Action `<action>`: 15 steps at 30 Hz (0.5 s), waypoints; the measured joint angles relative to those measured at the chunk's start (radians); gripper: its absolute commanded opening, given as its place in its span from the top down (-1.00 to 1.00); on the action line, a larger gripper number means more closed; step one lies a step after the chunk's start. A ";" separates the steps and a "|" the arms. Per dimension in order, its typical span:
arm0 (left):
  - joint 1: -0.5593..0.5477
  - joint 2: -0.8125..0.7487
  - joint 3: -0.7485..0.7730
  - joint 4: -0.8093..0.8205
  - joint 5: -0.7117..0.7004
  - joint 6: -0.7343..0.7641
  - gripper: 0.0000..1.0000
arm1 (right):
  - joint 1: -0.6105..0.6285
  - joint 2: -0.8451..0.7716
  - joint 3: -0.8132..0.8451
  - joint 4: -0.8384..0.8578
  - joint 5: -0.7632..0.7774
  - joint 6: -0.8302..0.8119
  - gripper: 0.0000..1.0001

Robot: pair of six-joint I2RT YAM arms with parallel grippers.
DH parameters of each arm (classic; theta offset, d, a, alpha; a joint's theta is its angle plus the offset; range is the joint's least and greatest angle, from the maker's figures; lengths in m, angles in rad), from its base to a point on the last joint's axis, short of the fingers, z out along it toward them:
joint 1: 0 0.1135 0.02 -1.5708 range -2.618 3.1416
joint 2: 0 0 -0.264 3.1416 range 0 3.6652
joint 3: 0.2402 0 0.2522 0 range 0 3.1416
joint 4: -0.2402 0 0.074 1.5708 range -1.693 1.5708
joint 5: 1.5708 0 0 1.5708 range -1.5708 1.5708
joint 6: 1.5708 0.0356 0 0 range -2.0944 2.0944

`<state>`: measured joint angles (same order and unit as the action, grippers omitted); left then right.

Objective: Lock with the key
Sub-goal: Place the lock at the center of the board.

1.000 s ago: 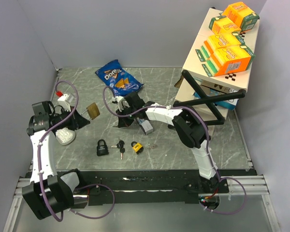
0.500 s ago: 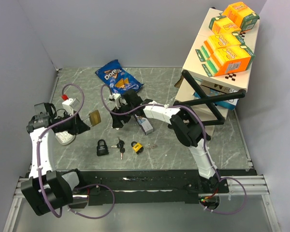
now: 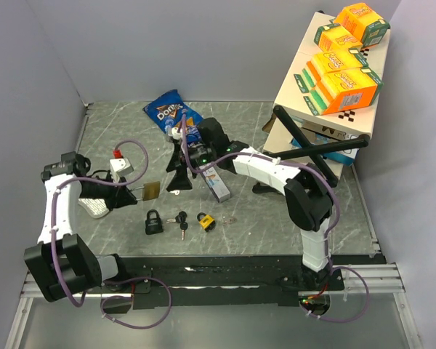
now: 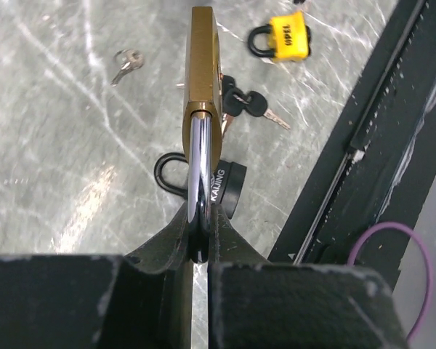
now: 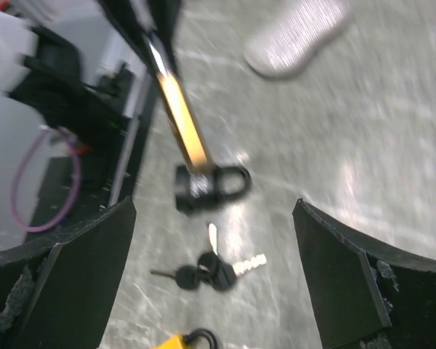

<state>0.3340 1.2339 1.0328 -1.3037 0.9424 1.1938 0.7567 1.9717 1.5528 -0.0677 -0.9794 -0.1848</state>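
**Right pincer sprung wide, brass padlock carried lower**

A second ago my right pincer was shut, low beside the brass padlock. Now its jaws stand wide apart and hold nothing, and that arm has pulled back and up toward the blue chip bag. My left arm has swung inward, so the brass padlock hangs nearer the front edge, close above the black padlock.

My left pincer is clamped tight on the brass padlock's shackle, a polished chrome bar pinched between the two dark fingers. The flat, yellow-metal body juts forward edge-on, clear of the table.

From my right wrist I see both fingers as broad black wedges at the frame's sides. The brass padlock is a thin gold strip ahead of them, and the pincer touches none of the things on the table.

The table is grey stone-patterned and glossy, with pale veins. On it lie:
- the black padlock, rounded with white lettering
- a bunch of black-headed keys just beside it, the blades silver
- a yellow padlock with a black shackle, next along
- a lone silver key, apart from the rest
- a pale oval pad with a ribbed face, near my left arm
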 measured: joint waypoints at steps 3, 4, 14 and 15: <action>-0.028 0.001 0.000 -0.016 0.001 0.053 0.97 | 0.007 -0.012 0.000 0.039 -0.060 0.008 -0.92; -0.040 0.001 0.000 -0.019 0.001 0.072 0.98 | 0.011 -0.012 0.000 0.038 -0.067 0.004 -0.89; -0.143 0.002 0.000 -0.028 0.003 0.148 0.99 | 0.089 -0.010 0.007 -0.035 -0.106 -0.074 -0.30; -0.143 0.002 0.000 -0.028 0.003 0.148 0.98 | 0.090 -0.010 0.007 -0.044 -0.106 -0.085 -0.14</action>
<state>0.1909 1.2358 1.0328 -1.3319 0.9451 1.3418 0.8467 1.9617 1.5597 -0.1120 -1.0859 -0.2703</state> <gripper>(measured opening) 0.103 0.700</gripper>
